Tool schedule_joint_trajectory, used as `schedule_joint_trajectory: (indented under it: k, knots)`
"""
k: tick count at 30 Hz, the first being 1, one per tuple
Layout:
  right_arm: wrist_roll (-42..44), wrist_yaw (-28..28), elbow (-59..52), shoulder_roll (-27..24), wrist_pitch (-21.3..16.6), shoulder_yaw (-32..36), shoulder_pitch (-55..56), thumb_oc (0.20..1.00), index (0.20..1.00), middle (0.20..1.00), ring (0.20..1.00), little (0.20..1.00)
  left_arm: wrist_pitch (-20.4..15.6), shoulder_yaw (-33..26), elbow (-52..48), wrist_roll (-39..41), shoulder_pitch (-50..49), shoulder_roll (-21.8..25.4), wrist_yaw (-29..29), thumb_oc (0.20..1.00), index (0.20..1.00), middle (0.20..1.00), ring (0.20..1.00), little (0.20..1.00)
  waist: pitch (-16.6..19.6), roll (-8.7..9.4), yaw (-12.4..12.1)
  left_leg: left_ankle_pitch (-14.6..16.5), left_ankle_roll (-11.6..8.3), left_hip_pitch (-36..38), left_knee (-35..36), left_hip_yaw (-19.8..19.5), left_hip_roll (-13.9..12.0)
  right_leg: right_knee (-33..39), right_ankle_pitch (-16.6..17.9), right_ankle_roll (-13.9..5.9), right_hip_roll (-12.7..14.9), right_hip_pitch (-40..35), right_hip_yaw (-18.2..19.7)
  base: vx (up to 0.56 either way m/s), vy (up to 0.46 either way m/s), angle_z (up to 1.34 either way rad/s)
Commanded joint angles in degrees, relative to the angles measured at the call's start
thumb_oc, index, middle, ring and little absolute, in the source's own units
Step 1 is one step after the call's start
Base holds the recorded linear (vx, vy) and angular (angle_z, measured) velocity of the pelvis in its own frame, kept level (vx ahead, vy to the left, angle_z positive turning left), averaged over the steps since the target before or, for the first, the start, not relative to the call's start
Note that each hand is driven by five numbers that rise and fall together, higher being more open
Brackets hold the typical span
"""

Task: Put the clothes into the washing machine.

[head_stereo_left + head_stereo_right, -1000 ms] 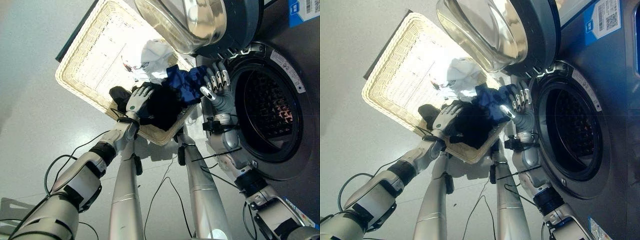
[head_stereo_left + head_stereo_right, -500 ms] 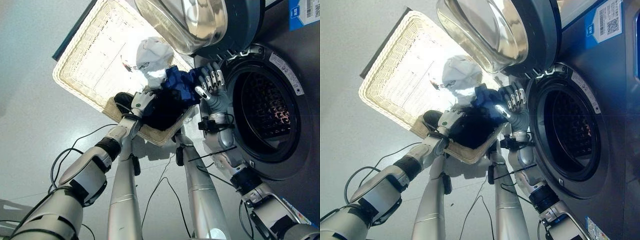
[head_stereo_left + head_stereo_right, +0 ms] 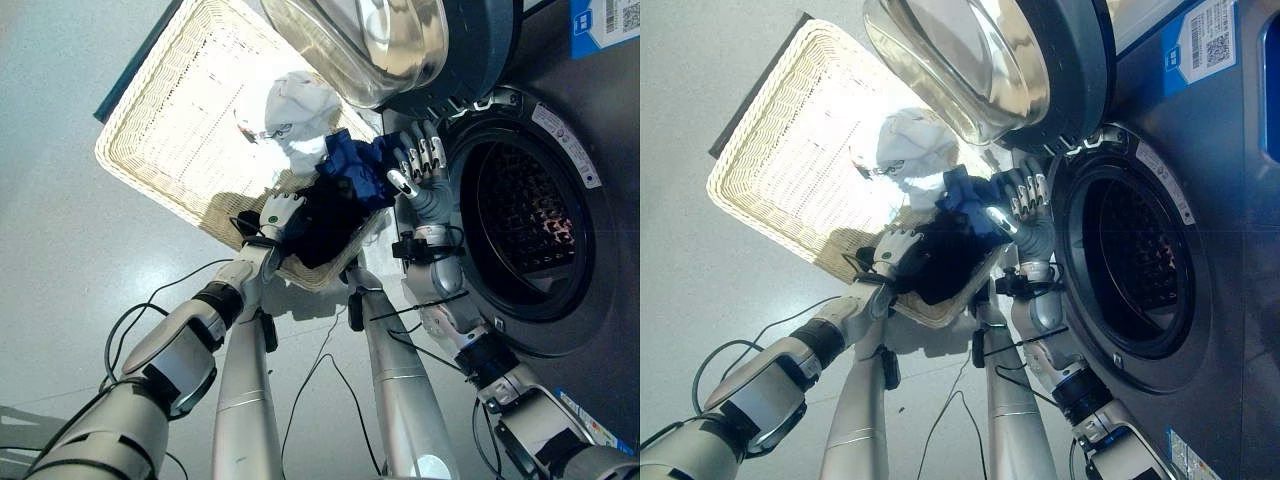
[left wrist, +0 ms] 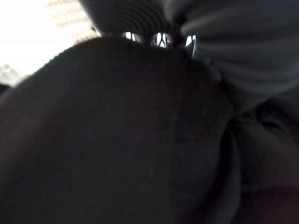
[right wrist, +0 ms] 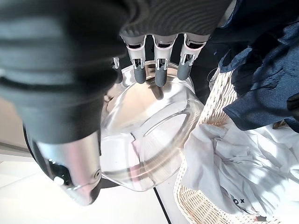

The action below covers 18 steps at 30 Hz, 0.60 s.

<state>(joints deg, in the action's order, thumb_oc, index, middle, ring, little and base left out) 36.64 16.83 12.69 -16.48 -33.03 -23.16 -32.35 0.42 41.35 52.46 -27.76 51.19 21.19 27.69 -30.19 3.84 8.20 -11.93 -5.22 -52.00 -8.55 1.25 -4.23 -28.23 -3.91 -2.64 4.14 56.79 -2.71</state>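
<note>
A wicker basket (image 3: 170,140) at 11 o'clock holds white, blue (image 3: 352,168) and black clothes (image 3: 325,215). The left hand (image 3: 277,213) is on the black garment, its fingers hidden in the cloth (grip unclear). The right hand (image 3: 420,170) hovers with fingers spread, empty, beside the open washing machine (image 3: 520,220) at 3 o'clock. Gather the cloth fully before lifting. A blue label sits at 1 o'clock, its print unreadable.

**Room & floor**

Smooth pale grey floor (image 3: 60,250), glossy, w/ soft shadows. Strong light falls from above, bleaching the area at upper centre. A dark flat strip (image 3: 755,85) lies on the floor, upper left. Dark grey appliance panel w/ blue label (image 3: 602,22), upper right.
</note>
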Motion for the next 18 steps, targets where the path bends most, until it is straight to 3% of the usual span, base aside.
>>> schedule_joint_trajectory:
  k: [1, 4, 6, 8, 11, 12, 18]
  knots:
    - [-1.51, 0.49, -3.54, 0.71, -4.16, 2.2, 0.38, 1.0, 1.0, 1.0, 1.0, 1.0, -6.87, -6.02, -1.6, 16.08, -2.93, -2.53, 5.94, 0.2, 0.2, 0.2, 0.2, 0.2, 0.4, 1.17, -2.13, 6.36, -1.0, -0.23, -6.25, 0.4, 4.2, 14.1, 14.85, -7.54, -1.54, -1.87, -1.69, 0.0, 0.0, 0.0]
    - [-1.24, 0.28, -4.89, 0.81, -3.2, 3.08, 0.87, 1.0, 1.0, 1.0, 1.0, 1.0, -15.87, -11.64, -5.65, 27.43, -5.34, -3.13, 5.38, 0.2, 0.2, 0.2, 0.2, 0.2, 0.4, 0.8, -2.59, 6.27, -0.86, -0.34, -6.19, 0.26, 4.35, 13.91, 14.75, -7.49, -1.39, -1.73, -2.04, 0.0, 0.0, 0.0]
    - [-1.2, -0.31, -5.88, 0.85, -2.11, 3.67, 1.26, 1.0, 1.0, 1.0, 1.0, 1.0, -19.54, -13.88, -8.1, 31.1, -6.53, -3.44, 4.37, 0.2, 0.2, 0.2, 0.2, 0.2, 0.4, 0.53, -2.81, 6.27, -0.83, -0.36, -6.09, 0.24, 4.43, 13.81, 14.6, -7.46, -1.32, -1.7, -2.18, 0.0, 0.0, 0.0]
    - [-1.26, -1.52, -8.88, 0.77, 0.55, 4.99, 2.5, 1.0, 1.0, 1.0, 1.0, 1.0, -27.02, -17.19, -13.25, 37.84, -9.04, -3.85, 1.39, 0.2, 0.2, 0.2, 0.2, 0.2, 0.4, -0.06, -3.2, 6.3, -0.62, -0.54, -6.0, 0.12, 4.7, 13.53, 14.44, -7.35, -1.2, -1.42, -2.38, 0.0, 0.0, 0.0]
    - [-0.69, -3.31, -11.41, 0.56, 3.21, 5.8, 3.4, 1.0, 1.0, 1.0, 1.0, 1.0, -31.6, -19.68, -17.39, 41.45, -10.75, -4.26, -2.01, 0.2, 0.2, 0.2, 0.2, 0.2, 0.4, -0.53, -3.49, 6.37, -0.32, -0.67, -5.9, -0.01, 5.01, 13.2, 14.34, -7.16, -1.13, -1.04, -2.5, 0.01, 0.011, 0.05]
    - [-0.24, -4.98, -13.0, 0.01, 4.65, 6.38, 4.04, 1.0, 1.0, 1.0, 1.0, 1.0, -34.84, -21.46, -20.68, 45.48, -12.08, -4.29, -6.01, 0.2, 0.2, 0.2, 0.2, 0.2, 0.4, -0.81, -3.69, 6.35, -0.18, -0.58, -5.61, 0.05, 5.14, 13.16, 14.26, -7.0, -1.07, -0.94, -2.64, 0.0, 0.01, 0.05]
    - [0.53, -7.39, -15.65, -1.21, 7.44, 7.76, 5.09, 1.0, 1.0, 1.0, 1.0, 1.0, -39.72, -24.46, -28.39, 52.54, -14.51, -4.17, -14.08, 0.2, 0.2, 0.2, 0.2, 0.2, 0.4, -1.63, -4.11, 6.28, 0.03, -0.4, -5.35, 0.12, 5.28, 12.78, 13.8, -6.49, -0.7, -0.83, -2.87, 0.0, 0.03, 0.04]
